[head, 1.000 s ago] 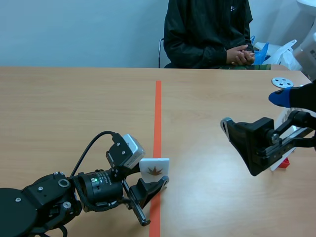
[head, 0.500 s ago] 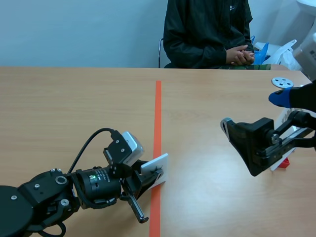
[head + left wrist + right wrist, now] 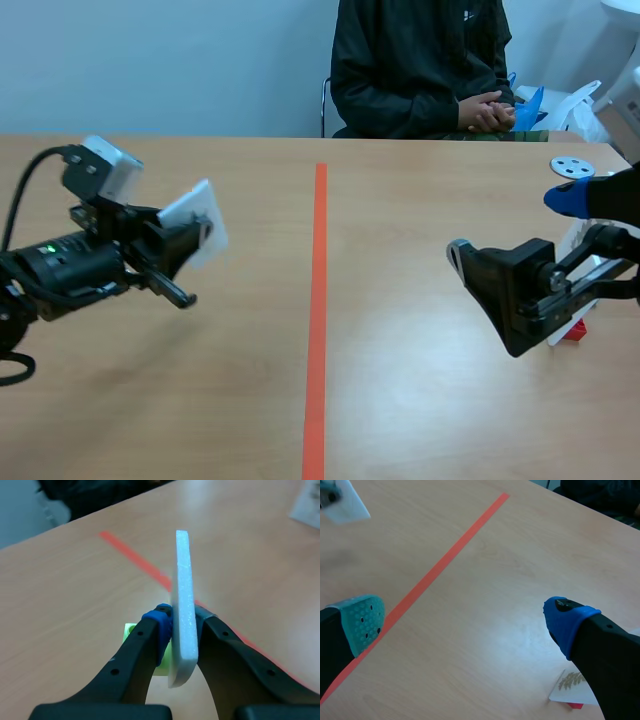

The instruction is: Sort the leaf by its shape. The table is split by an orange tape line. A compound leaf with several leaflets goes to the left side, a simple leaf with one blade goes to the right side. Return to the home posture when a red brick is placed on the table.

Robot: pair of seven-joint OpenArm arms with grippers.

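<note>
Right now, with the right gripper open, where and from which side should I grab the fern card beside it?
Probably pinch the fern card across its thin board, one of the jaws on each flat face, coming in over the edge away from the red piece. The right gripper is open wide; the card's tilt is partly hidden by its finger.

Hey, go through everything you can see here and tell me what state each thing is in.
left end effector: shut on the card, raised.
card: pinched by its faces, in the air left of the tape.
right end effector: open, holding nothing.
fern card: lying flat, face up.
red piece: beside the fern card, mostly hidden.
hands: clasped.
</note>
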